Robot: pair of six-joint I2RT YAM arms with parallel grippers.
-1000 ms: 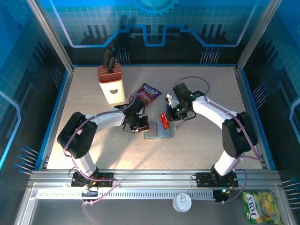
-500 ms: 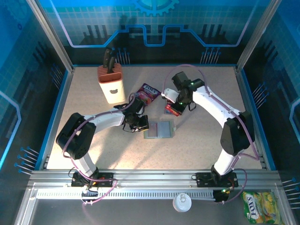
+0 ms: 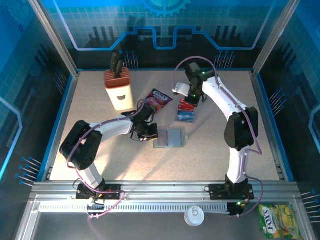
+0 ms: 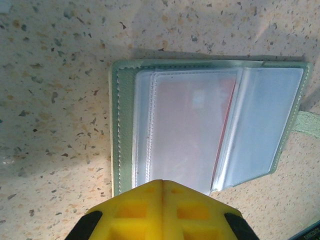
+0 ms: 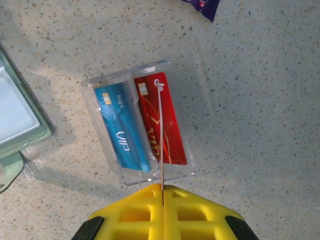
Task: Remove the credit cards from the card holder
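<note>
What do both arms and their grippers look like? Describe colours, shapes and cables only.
Both the left arm and the right arm have white shell links joined by bulky black joints, with a thin lilac cable looping loosely alongside each. The left gripper and the right gripper have bright yellow fingers moulded with square recesses, backed by black parts.

My left gripper [image 4: 162, 184] and right gripper [image 5: 162, 189] are bright yellow. The card holder [image 4: 116, 125] is pale grey-green with lighter stitching, and its clear sleeves are tinted faintly red at centre frame. The blue card [image 5: 121, 134] carries white lettering, the red card [image 5: 172, 135] thin golden lines. The edge-on card [image 5: 160, 125] reads as a whitish line; I cannot make out its face colour. The table [image 5: 250, 75] is beige with dark speckles
</note>
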